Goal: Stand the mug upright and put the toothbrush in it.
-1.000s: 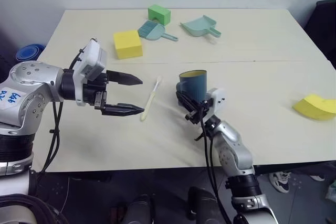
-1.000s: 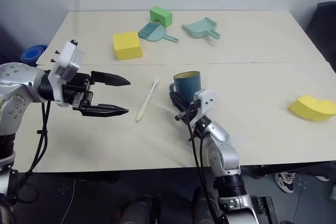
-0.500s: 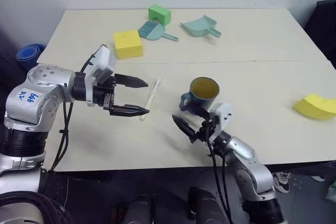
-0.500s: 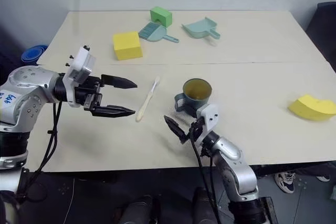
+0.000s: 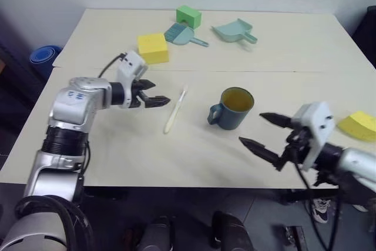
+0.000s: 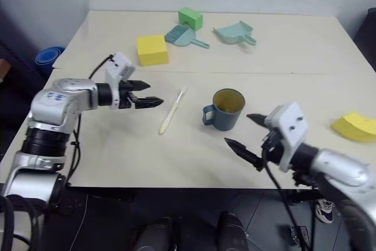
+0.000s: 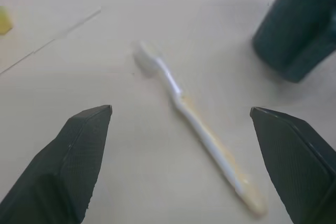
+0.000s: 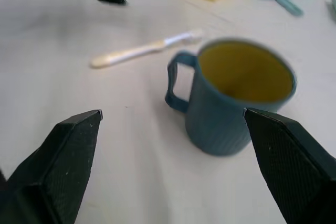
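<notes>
The dark slate-blue cylindrical mug (image 5: 232,109) with a mustard-yellow inside is seen standing upright near the middle of the cream-coloured table (image 5: 106,151), its loop handle turned toward the table's left edge. The slim cream-white toothbrush (image 5: 175,109) is laid flat on the table just to the left of the mug and apart from it, with its bristle head pointing toward the far edge.

The left gripper (image 5: 160,99) is held just left of the toothbrush, its two black fingers spread apart and nothing between them; in the left wrist view the toothbrush is seen lying on the table beyond the gap between the fingers. The right gripper (image 5: 263,131) is held toward the near edge, to the right of the mug and clear of it, with its fingers spread wide and empty.

Toward the far edge a yellow foam block (image 5: 153,47), a teal hand brush with blue bristles (image 5: 181,34), a green block (image 5: 188,16) and a pale teal dustpan (image 5: 234,30) are set. A yellow sponge wedge (image 5: 358,125) is placed by the right edge.
</notes>
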Robot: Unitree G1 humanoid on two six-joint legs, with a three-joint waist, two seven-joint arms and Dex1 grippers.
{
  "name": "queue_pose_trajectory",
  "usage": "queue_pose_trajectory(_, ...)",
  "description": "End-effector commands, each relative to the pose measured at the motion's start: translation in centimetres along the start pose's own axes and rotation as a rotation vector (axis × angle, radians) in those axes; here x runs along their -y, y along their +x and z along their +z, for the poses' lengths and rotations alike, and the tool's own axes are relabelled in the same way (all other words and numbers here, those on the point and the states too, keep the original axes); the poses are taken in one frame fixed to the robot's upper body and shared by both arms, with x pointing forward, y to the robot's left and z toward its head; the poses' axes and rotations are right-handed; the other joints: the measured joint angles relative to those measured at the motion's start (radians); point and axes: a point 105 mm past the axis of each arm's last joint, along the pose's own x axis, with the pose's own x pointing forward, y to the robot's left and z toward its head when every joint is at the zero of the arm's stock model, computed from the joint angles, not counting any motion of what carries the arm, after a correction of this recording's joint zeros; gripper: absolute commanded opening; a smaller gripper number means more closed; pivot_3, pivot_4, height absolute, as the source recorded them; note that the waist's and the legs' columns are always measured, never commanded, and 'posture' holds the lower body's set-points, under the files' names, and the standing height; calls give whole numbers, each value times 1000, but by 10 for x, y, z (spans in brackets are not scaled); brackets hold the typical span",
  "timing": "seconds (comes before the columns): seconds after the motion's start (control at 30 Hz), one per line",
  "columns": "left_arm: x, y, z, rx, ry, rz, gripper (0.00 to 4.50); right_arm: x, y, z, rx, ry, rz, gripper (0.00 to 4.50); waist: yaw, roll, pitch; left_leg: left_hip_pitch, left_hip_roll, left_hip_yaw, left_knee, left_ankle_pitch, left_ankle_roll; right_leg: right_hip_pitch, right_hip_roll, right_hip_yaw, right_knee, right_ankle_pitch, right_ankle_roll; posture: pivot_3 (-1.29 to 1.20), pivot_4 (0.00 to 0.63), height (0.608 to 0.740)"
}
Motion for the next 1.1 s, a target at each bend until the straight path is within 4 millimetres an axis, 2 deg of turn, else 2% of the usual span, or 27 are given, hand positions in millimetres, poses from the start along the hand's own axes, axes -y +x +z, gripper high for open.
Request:
queue_pose_trajectory(0.03,6,16,18,-23,-32,15,4500,-22,-30,39,-22,-55,210,4473,7,0,1,-1,0,-1,1,0,0,0,0,-1,0,0,0,0,150,740)
queue_pose_trajectory(0.13,4,28,14,-88,-8,56,4500,-20,-50,54,-96,-94,218,4473,12,-6,1,-1,-1,-2,0,0,1,1,0,-1,-1,0,0,0,150,740)
queue_pose_trajectory(0.3,-4,39,11,-128,-10,97,4500,-10,-66,60,-153,-133,138,4473,9,-11,1,-1,-1,1,0,0,1,1,-1,0,-3,0,0,0,150,740)
queue_pose_trajectory(0.43,-2,48,8,-160,-26,78,4500,-7,-68,62,-145,-148,104,4473,10,-12,1,-2,-1,1,2,0,2,1,-1,0,-3,0,0,0,150,740)
queue_pose_trajectory(0.57,9,66,9,-153,-29,33,4500,-8,-68,63,-132,-159,104,4473,24,-12,1,-2,-1,0,2,0,2,1,-1,0,-3,0,0,0,150,740)
queue_pose_trajectory(0.73,15,81,-7,-233,-28,50,4500,-12,-63,59,-119,-160,113,4473,26,-12,1,-2,-1,1,2,0,2,1,-1,0,-2,0,0,0,150,740)
queue_pose_trajectory(0.87,16,86,-10,-251,-46,50,3653,-12,-61,60,-110,-173,111,4500,27,-12,1,-1,-1,1,4,0,2,2,-1,0,-2,0,0,0,150,740)
queue_pose_trajectory(1.1,13,84,-12,-253,-45,59,1642,-7,-62,58,-118,-196,84,4500,27,-12,1,-2,-1,0,5,0,2,2,-1,0,-2,0,0,0,150,740)
